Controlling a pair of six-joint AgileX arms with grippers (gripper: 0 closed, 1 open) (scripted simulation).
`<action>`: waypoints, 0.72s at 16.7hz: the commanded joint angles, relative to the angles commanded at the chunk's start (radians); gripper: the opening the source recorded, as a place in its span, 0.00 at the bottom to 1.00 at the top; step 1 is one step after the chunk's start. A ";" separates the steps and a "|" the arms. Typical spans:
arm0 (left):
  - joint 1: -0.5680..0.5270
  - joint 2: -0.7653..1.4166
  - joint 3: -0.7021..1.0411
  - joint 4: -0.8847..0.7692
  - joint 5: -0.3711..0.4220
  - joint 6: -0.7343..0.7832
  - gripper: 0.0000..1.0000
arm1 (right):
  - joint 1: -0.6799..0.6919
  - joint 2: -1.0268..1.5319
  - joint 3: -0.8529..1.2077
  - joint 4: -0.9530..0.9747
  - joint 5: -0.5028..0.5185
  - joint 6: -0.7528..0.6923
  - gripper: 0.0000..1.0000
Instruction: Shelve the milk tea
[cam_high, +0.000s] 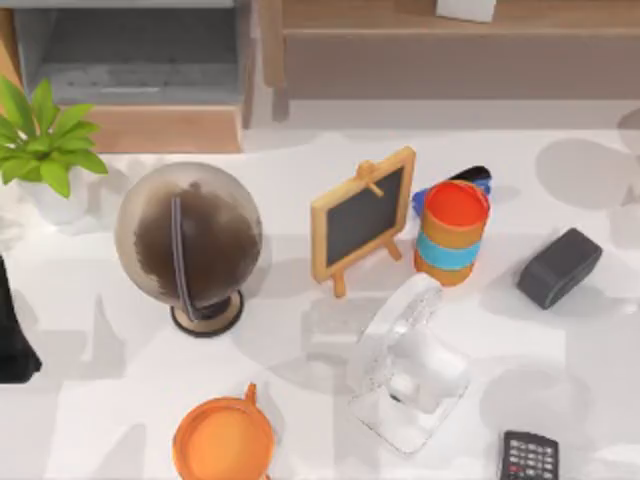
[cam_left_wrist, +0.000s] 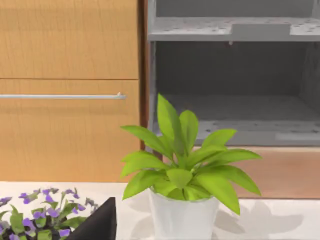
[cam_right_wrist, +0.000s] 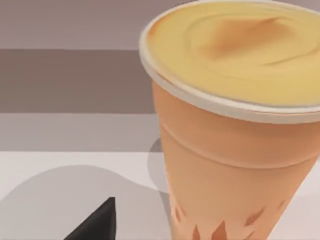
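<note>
Milk tea (cam_right_wrist: 235, 125) stands close before my right wrist camera, a peach cup with a cream lid, its base cut off by the frame edge; I cannot place it in the top view. One dark fingertip (cam_right_wrist: 97, 222) of my right gripper pokes in near it, apart from the cup, so I cannot tell how wide that gripper stands or whether it holds anything. My left arm (cam_high: 15, 335) sits at the table's left edge, mostly cut off. Its wrist view catches one fingertip (cam_left_wrist: 97, 225) beside a potted plant (cam_left_wrist: 182, 175), with the grey open shelf (cam_left_wrist: 235, 125) behind; its state I cannot tell either.
</note>
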 joint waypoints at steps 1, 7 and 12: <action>0.000 0.000 0.000 0.000 0.000 0.000 1.00 | -0.005 0.032 0.010 0.017 -0.004 -0.001 1.00; 0.000 0.000 0.000 0.000 0.000 0.000 1.00 | -0.005 0.062 0.015 0.032 -0.006 -0.002 1.00; 0.000 0.000 0.000 0.000 0.000 0.000 1.00 | -0.004 0.114 0.106 0.013 -0.008 -0.003 1.00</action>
